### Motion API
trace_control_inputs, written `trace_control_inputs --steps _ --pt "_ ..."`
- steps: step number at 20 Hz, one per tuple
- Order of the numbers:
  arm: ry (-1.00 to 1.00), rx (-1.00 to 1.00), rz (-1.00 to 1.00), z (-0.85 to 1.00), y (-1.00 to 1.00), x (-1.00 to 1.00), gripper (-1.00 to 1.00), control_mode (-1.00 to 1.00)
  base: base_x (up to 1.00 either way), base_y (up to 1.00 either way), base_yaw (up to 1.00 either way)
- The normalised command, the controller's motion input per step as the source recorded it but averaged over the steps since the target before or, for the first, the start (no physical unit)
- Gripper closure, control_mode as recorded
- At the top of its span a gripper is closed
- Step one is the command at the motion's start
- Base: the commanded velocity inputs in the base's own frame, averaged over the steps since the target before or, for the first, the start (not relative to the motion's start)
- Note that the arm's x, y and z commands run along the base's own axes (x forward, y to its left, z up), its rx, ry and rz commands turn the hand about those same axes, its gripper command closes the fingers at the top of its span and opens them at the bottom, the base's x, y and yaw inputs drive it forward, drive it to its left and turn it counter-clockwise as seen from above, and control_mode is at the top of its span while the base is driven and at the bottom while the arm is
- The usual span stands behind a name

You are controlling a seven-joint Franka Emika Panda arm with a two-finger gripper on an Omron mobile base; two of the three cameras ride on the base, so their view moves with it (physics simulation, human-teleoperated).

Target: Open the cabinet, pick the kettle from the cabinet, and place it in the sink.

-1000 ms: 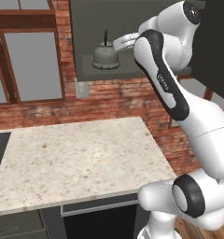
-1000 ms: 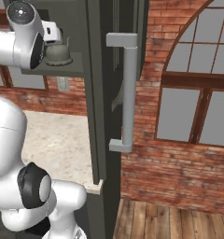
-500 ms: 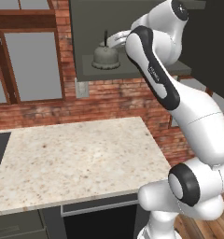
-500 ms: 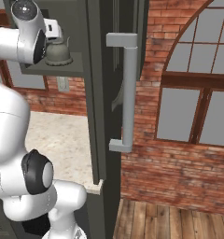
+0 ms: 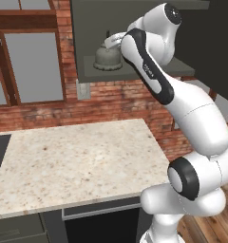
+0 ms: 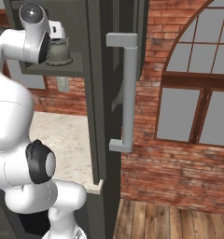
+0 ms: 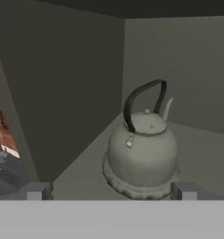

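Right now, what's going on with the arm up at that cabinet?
The cabinet door is already swung open, and the arm has reached inside toward the kettle, which sits upright on the shelf. The gripper is lined up in front of the kettle with its jaws wide open, one tip on either side of the kettle's base, not closed on anything. Nothing has been lifted yet; the kettle is not yet grasped.
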Motion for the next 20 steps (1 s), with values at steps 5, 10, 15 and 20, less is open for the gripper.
trace_control_inputs --steps 5,10,15,20 --pt "-0.02 0.0 0.0 -0.01 0.02 0.39 -1.0 -1.0 0.0 0.0 0.0" --pt "0.0 0.0 -0.03 0.0 0.03 0.4 -1.0 -1.0 0.0 0.0 0.0" --pt "0.0 0.0 -0.02 0.0 0.15 0.34 -1.0 -1.0 0.0 0.0 0.0" --pt "0.0 0.0 -0.02 0.0 0.19 0.33 -1.0 -1.0 0.0 0.0 0.0"
